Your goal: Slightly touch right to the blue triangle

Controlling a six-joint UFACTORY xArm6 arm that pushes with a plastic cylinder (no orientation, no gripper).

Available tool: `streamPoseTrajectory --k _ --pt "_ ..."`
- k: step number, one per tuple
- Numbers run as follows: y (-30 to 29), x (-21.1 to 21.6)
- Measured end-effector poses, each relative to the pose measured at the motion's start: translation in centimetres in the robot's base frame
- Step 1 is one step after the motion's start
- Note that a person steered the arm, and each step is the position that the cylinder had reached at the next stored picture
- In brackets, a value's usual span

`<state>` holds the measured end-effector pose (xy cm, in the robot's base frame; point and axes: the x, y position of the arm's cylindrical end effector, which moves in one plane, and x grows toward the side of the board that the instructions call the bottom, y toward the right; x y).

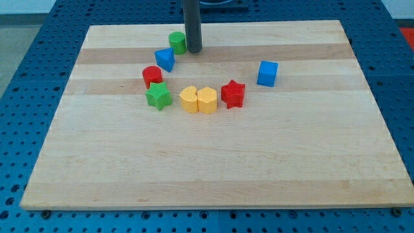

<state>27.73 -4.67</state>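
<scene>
Near the board's top edge, left of middle, your blue triangle sits close to the green round block. My tip holds nothing, just right of both. Push too hard and you could bump them together.

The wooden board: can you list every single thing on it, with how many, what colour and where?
wooden board: 1, pale wood, fills most of the view, on a blue perforated table
green cylinder block: 1, green, near the view's top, just left of the rod
blue triangle block: 1, blue, below the green cylinder
red cylinder block: 1, red, lower left of the blue triangle
green star block: 1, green, below the red cylinder
yellow blocks: 2, yellow, a heart and a hexagon, side by side and touching, centre
red star block: 1, red, right of the yellow pair
blue cube block: 1, blue, alone at the view's right
my tip: 1, dark rod end, upper right of the blue triangle, beside the green cylinder
</scene>
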Motion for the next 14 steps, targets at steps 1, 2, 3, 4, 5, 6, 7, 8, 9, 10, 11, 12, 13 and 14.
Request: streamPoseTrajectory --k 1,2,3,4,5,6,7,8,9,10,11,12,13,14 --pt "-1.1 0.0" --pt "-2.5 0.0" --pt "-2.0 0.3" --pt "0.9 1.1" --pt "-0.5 3.9" --pt "-2.7 5.5" --pt "-3.1 5.5" --pt "-3.6 5.5" --pt "-3.7 5.5" --pt "-3.7 5.5" --pt "-3.6 5.5" --pt "-3.6 5.5" --pt "-3.4 5.5" --pt "-0.8 6.5"
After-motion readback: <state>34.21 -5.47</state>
